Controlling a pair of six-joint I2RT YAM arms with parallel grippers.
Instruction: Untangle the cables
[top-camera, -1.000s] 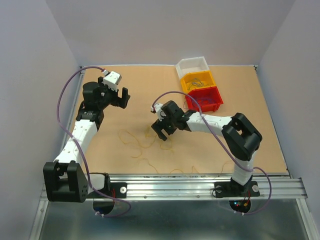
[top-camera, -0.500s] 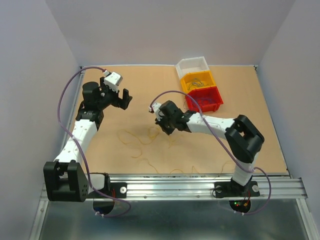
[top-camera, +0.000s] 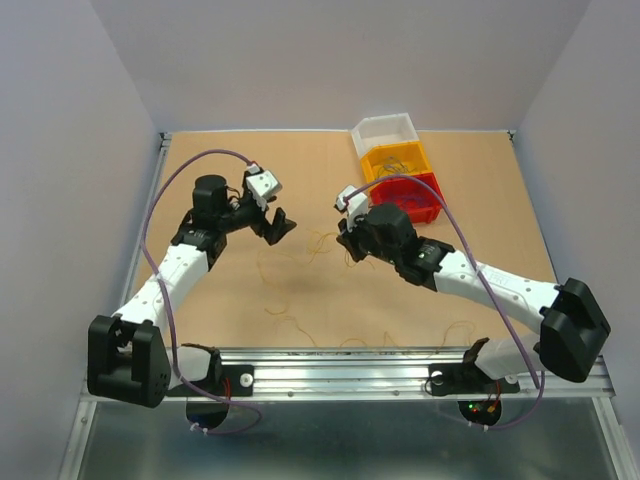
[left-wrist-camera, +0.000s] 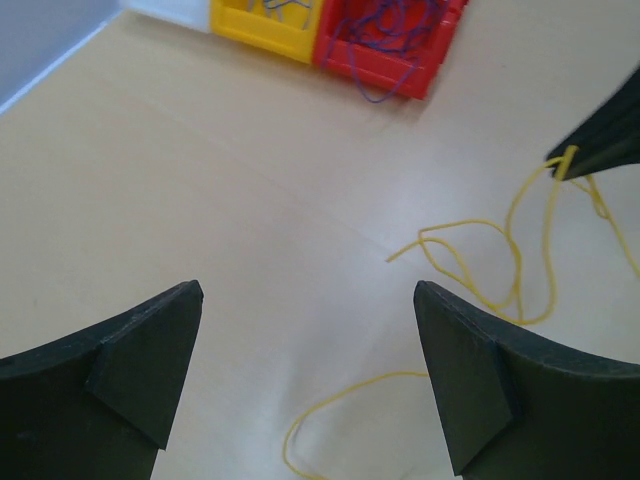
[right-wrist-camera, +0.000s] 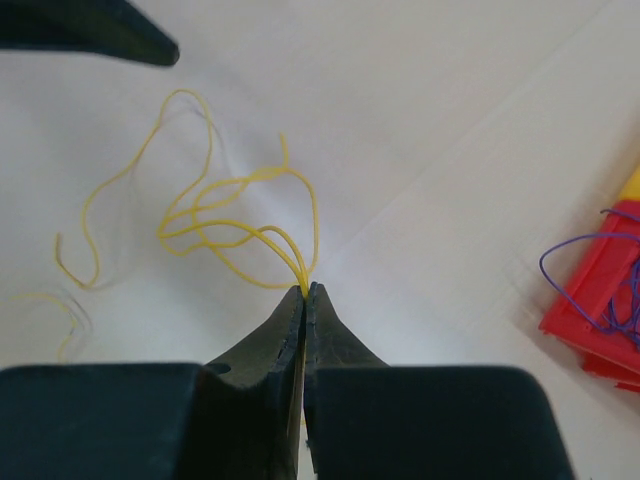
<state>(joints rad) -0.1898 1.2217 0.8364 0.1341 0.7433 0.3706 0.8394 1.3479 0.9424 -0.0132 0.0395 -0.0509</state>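
Observation:
My right gripper is shut on a bundle of thin yellow cables, whose loops hang from its tips over the table. In the top view the right gripper is at mid-table with those yellow cables trailing to its left. My left gripper is open and holds nothing; a loose yellow strand lies on the table below it. The left gripper stands a short way left of the held bundle. More yellow cables lie near the front edge. Purple cables lie in the red bin.
Three bins stand in a row at the back right: white bin, yellow bin and red bin. A metal rail runs along the near edge. Grey walls close in the left, right and back sides.
The right gripper closed on the yellow cables and lifted them nearly straight up. The left arm swung right toward the centre, still open.

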